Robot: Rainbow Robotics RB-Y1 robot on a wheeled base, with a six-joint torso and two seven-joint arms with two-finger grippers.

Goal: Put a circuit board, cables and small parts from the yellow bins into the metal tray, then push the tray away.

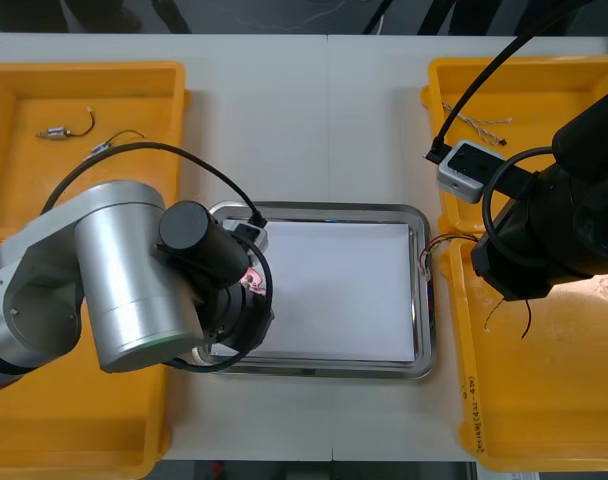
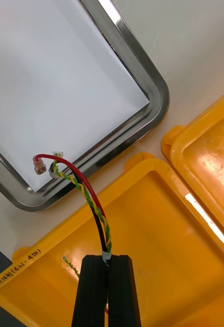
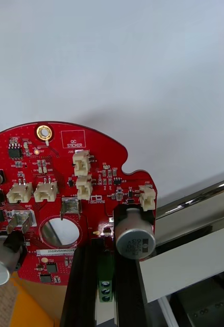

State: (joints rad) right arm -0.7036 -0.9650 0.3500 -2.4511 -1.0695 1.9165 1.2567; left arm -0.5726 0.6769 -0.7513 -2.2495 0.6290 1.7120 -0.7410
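The left arm fills the lower left of the front view and reaches over the left edge of the metal tray (image 1: 425, 300). The left gripper (image 3: 105, 253) pinches the edge of a round red circuit board (image 3: 66, 168), its fingers held apart by the part of the board between them. The board sits over the tray's white inside, near the rim. In the front view a sliver of red shows beside the arm at the tray's left side.

At the right of the front view the right arm hangs over the lower right bin (image 1: 544, 400), just beside the tray. The right gripper (image 2: 107, 257) is pressed together on the middle of a red and yellow cable (image 2: 89, 191). The cable arches from the fingers across the bin wall and the tray's rim. Its plug ends are over the white inside at the tray's corner; whether they touch it I cannot tell.

The upper left bin (image 1: 14, 100) holds small metal parts (image 1: 59, 130). The upper right bin (image 1: 544, 75) holds a pale twisted cable (image 1: 479, 122).
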